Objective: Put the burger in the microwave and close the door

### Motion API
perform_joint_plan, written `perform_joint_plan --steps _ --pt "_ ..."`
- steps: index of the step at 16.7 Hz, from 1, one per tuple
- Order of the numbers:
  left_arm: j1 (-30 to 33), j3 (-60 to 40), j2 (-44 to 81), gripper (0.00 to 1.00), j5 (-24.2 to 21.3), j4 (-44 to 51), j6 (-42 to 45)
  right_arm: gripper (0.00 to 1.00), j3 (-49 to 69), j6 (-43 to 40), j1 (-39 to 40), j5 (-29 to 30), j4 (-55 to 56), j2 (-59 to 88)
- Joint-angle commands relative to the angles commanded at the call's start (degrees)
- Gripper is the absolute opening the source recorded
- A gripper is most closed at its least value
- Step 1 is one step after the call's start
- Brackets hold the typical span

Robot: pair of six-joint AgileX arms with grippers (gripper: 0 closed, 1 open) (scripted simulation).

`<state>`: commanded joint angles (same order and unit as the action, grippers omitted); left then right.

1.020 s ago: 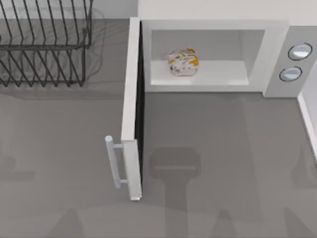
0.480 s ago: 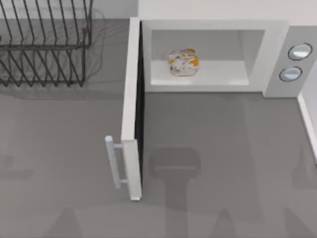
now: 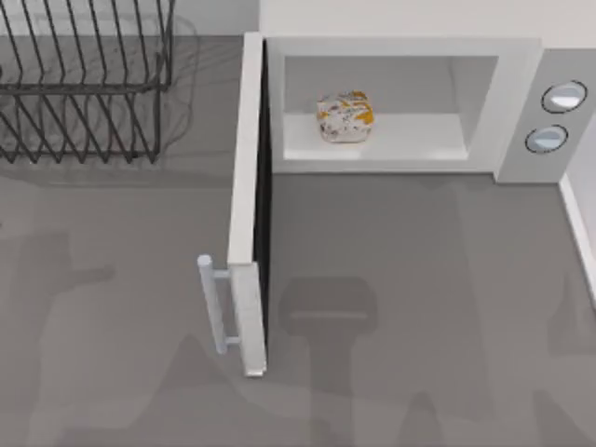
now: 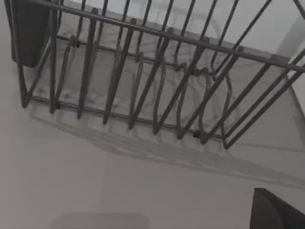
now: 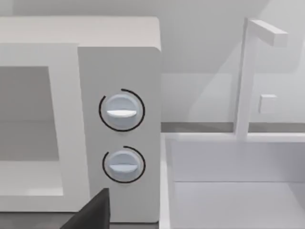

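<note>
Inside the cavity, upper centre of the top view, the burger (image 3: 345,117) sits on the floor of the microwave (image 3: 400,51), so the first half of the job looks done. What remains is the door (image 3: 248,214), which stands fully open, jutting toward the lower frame with its bar handle (image 3: 213,303) facing left. Left of it, in the upper left corner, is a black wire dish rack (image 3: 84,84). I cannot tell how either arm's jaws are set; dark finger tips edge both wrist views.
</note>
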<state>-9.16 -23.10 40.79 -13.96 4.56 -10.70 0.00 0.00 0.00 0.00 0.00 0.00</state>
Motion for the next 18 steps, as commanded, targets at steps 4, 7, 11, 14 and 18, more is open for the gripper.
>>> perform_joint_plan --steps 4,7,11,14,18 --pt "19.8 -9.1 9.6 0.00 15.3 11.2 -5.2 1.00 0.0 0.0 0.0 0.0 0.0 0.0" --pt "32.4 -15.2 15.3 0.00 26.1 19.2 -9.0 1.00 0.0 0.0 0.0 0.0 0.0 0.0" --pt "41.8 -20.9 20.6 0.00 35.3 26.9 -12.8 1.00 0.0 0.0 0.0 0.0 0.0 0.0" --pt "42.9 -21.8 21.4 0.00 36.3 28.0 -13.4 1.00 0.0 0.0 0.0 0.0 0.0 0.0" --pt "42.7 -21.5 21.2 0.00 36.1 27.7 -13.4 1.00 0.0 0.0 0.0 0.0 0.0 0.0"
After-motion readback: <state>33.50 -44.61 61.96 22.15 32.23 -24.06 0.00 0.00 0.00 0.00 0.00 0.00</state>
